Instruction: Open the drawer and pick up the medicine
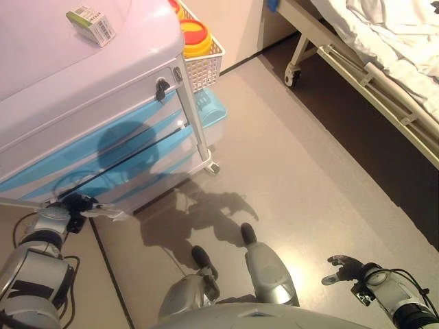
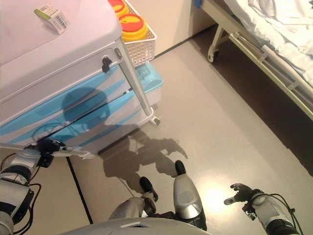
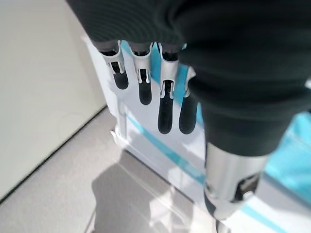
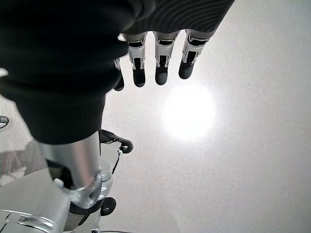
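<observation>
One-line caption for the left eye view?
Left hand open at the cart's lower drawers; medicine box on top; right hand idle over floor.

- My rig's arms are silver-grey, rounded shells with darker bands at the joints.
- Left hand (image 1: 81, 204) and right hand (image 1: 345, 267) both wear a dark ribbed cover over the back and wrist.
- Fingers (image 3: 165, 97) are silver with glossy dark tips, little slots along each one.
- Thumb is a chunky silver cylinder with a dark end.
</observation>
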`<state>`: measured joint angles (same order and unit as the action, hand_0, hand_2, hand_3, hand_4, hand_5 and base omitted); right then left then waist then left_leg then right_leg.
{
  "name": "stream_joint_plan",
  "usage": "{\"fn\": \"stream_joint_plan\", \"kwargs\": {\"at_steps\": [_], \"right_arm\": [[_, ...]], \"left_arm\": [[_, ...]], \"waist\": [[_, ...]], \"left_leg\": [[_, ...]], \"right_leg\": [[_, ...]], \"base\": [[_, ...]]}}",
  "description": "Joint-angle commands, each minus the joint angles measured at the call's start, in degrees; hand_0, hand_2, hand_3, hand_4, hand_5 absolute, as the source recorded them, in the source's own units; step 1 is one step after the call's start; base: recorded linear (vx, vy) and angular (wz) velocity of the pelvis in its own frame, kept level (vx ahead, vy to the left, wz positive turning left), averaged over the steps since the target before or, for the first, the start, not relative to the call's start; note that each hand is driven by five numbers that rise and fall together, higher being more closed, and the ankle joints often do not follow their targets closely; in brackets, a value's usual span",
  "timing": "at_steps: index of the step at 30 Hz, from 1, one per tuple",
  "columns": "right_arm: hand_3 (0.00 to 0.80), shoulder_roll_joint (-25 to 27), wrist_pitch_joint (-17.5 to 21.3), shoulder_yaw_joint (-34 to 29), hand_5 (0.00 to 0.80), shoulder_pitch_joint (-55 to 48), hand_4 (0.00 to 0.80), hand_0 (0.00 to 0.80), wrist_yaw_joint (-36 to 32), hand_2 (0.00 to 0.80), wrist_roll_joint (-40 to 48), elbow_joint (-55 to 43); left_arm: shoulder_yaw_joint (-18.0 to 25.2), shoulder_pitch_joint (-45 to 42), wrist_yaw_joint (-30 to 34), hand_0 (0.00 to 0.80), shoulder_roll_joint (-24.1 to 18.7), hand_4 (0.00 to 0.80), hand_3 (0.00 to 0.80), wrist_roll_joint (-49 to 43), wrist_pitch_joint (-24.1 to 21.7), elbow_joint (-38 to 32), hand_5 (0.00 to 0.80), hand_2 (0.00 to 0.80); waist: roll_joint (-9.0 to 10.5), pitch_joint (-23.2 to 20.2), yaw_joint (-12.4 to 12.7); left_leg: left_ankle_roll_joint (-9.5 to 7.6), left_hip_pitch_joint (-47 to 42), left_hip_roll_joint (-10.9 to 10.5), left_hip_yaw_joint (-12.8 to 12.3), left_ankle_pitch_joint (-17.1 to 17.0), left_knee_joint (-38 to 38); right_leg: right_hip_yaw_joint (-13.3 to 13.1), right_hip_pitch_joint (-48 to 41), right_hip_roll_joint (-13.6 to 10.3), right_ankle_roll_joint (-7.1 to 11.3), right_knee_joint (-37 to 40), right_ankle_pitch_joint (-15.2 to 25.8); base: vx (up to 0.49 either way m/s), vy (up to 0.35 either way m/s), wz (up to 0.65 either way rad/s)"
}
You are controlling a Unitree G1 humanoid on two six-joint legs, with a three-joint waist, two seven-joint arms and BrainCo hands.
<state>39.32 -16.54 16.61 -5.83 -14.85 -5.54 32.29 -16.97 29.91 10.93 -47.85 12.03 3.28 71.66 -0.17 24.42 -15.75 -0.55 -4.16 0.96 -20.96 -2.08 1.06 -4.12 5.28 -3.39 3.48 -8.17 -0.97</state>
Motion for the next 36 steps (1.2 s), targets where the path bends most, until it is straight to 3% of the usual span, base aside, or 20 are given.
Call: {"fn": "stream_joint_plan", "kwargs": {"at_steps": [1, 8, 9, 12, 21, 25, 29, 30, 36], "right_arm": [[0.000, 1.62, -0.15, 2.52, 0.000, -1.20, 0.000, 0.000, 2.03, 0.000, 2.23, -0.93], [0.000, 1.43, 0.22, 3.19, 0.000, -0.59, 0.000, 0.000, 3.56, 0.000, 4.16, -0.54], [0.000, 1.25, 0.31, 3.33, 0.000, -0.63, 0.000, 0.000, 3.87, 0.000, 4.43, -0.41], [0.000, 0.84, 0.68, 3.98, 0.000, -0.42, 0.000, 0.000, 5.03, 0.000, 5.48, -0.66], [0.000, -0.09, 2.00, 4.70, 0.000, 0.52, 0.000, 0.000, 6.21, 0.000, 6.42, 0.11], [0.000, -0.15, 2.48, 4.86, 0.000, 0.96, 0.000, 0.000, 6.72, 0.000, 6.46, -0.07], [0.000, -0.83, 3.50, 5.05, 0.000, 0.80, 0.000, 0.000, 6.93, 0.000, 7.52, -0.89], [0.000, -0.90, 3.72, 5.02, 0.000, 0.76, 0.000, 0.000, 6.70, 0.000, 7.90, -1.04], [0.000, -2.63, 6.21, 2.78, 0.000, -0.94, 0.000, 0.000, 6.24, 0.000, 8.66, -2.53]], "left_arm": [[3.35, 2.60, -1.16, 0.000, -5.21, 0.000, 0.000, 2.08, -0.13, 2.40, 0.000, 0.000], [2.94, 6.29, -1.66, 0.000, -7.77, 0.000, 0.000, 4.92, -1.03, 3.49, 0.000, 0.000], [2.62, 6.91, -1.71, 0.000, -7.84, 0.000, 0.000, 4.96, -1.05, 3.39, 0.000, 0.000], [1.72, 8.61, -1.20, 0.000, -8.51, 0.000, 0.000, 4.93, -1.18, 3.09, 0.000, 0.000], [0.10, 9.73, -2.48, 0.000, -7.31, 0.000, 0.000, 2.74, -2.73, 1.02, 0.000, 0.000], [-0.58, 11.27, -3.95, 0.000, -7.13, 0.000, 0.000, 6.22, -2.11, 0.33, 0.000, 0.000], [0.02, 11.80, 0.07, 0.000, -6.33, 0.000, 0.000, 12.26, -2.82, -1.46, 0.000, 0.000], [0.36, 11.51, 1.34, 0.000, -6.18, 0.000, 0.000, 13.52, -2.97, -1.91, 0.000, 0.000], [3.88, 1.97, 11.61, 0.000, -0.52, 0.000, 0.000, 19.21, -2.05, -13.59, 0.000, 0.000]], "waist": [[1.23, -2.38, 0.21], [1.99, -0.95, 0.56], [1.89, -0.68, 0.52], [2.34, 0.11, 0.71], [3.21, 1.34, 1.06], [3.32, 1.50, 1.03], [3.52, 1.51, 1.37], [3.77, 1.47, 1.46], [3.04, -0.02, 2.91]], "left_leg": [[-2.44, 8.23, -1.05, 5.10, 10.48, -15.37], [-2.76, 10.53, -0.94, 5.14, 11.00, -17.50], [-2.67, 10.26, -1.03, 5.90, 12.63, -18.16], [-2.79, 11.36, -0.88, 6.09, 12.91, -19.07], [-3.04, 12.52, -0.71, 6.53, 13.37, -19.90], [-3.06, 12.45, -0.53, 6.52, 13.32, -19.69], [-2.87, 12.39, -0.53, 6.83, 13.13, -19.24], [-3.06, 12.97, -0.41, 6.16, 11.57, -18.89], [-2.15, 10.03, -1.07, 7.69, 10.41, -15.22]], "right_leg": [[2.59, 5.47, -3.52, 2.73, -7.38, -2.42], [1.86, 7.26, -3.73, 2.89, -8.20, -1.86], [1.80, 6.92, -3.77, 3.27, -8.89, -3.23], [1.68, 7.77, -3.68, 3.35, -9.18, -2.85], [0.97, 8.73, -3.20, 3.72, -9.57, -1.87], [1.24, 8.83, -3.19, 3.67, -9.56, -1.84], [1.42, 8.51, -2.95, 3.57, -9.65, -2.13], [1.41, 9.05, -2.89, 3.17, -9.19, -0.79], [3.12, 5.87, -2.74, 2.80, -7.43, -2.02]], "base": [[-0.013, 0.031, 0.00], [0.007, 0.003, 0.00], [0.040, 0.010, 0.00], [-0.016, -0.014, 0.04], [-0.015, -0.027, 0.01], [-0.011, -0.022, 0.00], [-0.054, -0.079, 0.04], [-0.095, -0.110, 0.01], [-0.003, -0.082, 0.06]]}}
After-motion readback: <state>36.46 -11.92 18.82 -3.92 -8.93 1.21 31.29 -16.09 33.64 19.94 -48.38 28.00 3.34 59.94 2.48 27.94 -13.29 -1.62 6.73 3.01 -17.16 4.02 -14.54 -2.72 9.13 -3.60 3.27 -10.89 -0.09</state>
